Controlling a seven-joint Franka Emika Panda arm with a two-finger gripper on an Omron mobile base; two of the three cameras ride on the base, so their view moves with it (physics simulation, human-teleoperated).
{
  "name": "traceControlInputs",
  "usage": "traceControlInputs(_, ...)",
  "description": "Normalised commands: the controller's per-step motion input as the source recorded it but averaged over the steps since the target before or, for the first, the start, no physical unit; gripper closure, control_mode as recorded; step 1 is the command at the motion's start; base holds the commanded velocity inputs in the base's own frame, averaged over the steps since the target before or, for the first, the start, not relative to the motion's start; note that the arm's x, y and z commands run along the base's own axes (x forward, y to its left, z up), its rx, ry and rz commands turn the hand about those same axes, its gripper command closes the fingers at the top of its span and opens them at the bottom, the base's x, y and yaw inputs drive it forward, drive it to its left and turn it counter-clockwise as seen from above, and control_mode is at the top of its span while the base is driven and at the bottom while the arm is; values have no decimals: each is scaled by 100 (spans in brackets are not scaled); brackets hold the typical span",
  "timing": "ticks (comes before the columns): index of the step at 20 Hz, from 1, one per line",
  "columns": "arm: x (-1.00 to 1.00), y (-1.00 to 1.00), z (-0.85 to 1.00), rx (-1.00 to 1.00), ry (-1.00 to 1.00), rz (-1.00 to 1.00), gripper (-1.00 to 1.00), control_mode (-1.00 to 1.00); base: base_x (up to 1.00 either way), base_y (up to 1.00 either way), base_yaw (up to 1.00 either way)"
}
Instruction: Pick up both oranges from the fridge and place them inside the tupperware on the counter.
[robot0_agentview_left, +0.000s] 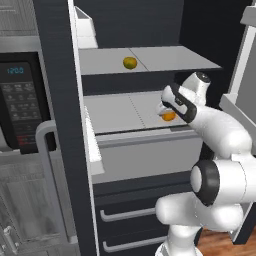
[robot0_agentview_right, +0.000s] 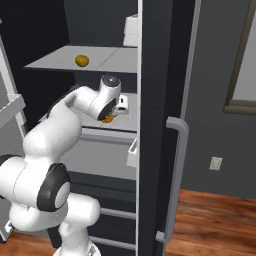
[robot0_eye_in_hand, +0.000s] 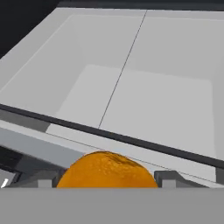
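Jaws straddle the bright orange (robot0_eye_in_hand: 107, 169), grip uncertain; firm, round, light, it likely suits a hold across its middle.

A black microwave (robot0_agentview_left: 20, 100) with a keypad and lit clock sits at left. To the right, a grey wall (robot0_agentview_right: 212, 100) carries a white socket (robot0_agentview_right: 216, 163) and a framed window (robot0_agentview_right: 245, 65), above a reddish wooden floor (robot0_agentview_right: 215, 220).

Bare shelf (robot0_eye_in_hand: 144, 105) beyond bright orange (robot0_eye_in_hand: 107, 170); upper shelf (robot0_agentview_left: 165, 59) close overhead.
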Motion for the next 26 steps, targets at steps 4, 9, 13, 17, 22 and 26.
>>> traceControlInputs(4,-94,25,15,-6,2,13,100,-100,0,0,0)
traceControlInputs(9,-99,8,31,-3,6,3,100,-100,0,0,0)
traceControlInputs(13,-93,1,40,-4,0,0,100,-100,0,0,0)
traceControlInputs(17,-93,0,37,-3,0,0,100,-100,0,0,0)
traceControlInputs(22,-55,0,29,-1,0,0,100,100,-11,0,0)
traceControlInputs(26,0,0,0,0,0,0,100,100,-55,0,0)
